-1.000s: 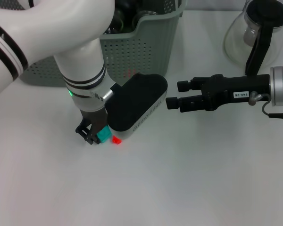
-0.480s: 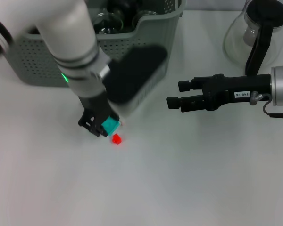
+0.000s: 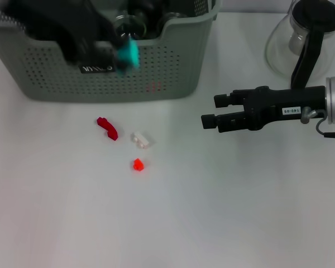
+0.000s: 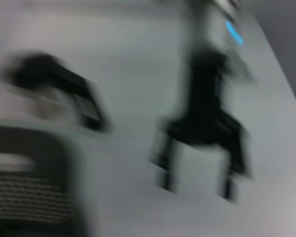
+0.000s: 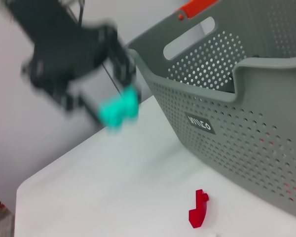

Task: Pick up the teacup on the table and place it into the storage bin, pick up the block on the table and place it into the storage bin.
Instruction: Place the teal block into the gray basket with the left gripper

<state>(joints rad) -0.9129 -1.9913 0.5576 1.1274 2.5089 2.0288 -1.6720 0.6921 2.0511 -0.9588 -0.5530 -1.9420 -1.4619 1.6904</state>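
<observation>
The left hand [image 3: 109, 53], clamped on a teal block [image 3: 127, 54], carried it level with the near wall of the storage bin [image 3: 178, 61], just short of the rim. The right-wrist view showed the same grip: block [image 5: 119, 109] pinched at the tips of the hand [image 5: 108, 101], the bin's perforated wall [image 5: 246, 123] right beside it. Inside the bin, just past the hand, sat rounded glassware, likely the teacup [image 3: 125, 22], though too little showed to be sure.

Below the hand, on the bench [image 3: 212, 212], lay three small pieces: a dark red curved piece [image 3: 107, 128], a white piece [image 3: 141, 139] and a small red piece [image 3: 138, 164]. The right hand [image 3: 209, 111] hung well off to the side, its fingers widely parted and holding nothing, with a glass carafe [image 3: 301, 39] beyond it.

The risks from here, on a fair reading: the block looked to sit near the fingertips, so a knock against the rim could dislodge it onto the bench; and a release from height could send it against the glass in the bin.
</observation>
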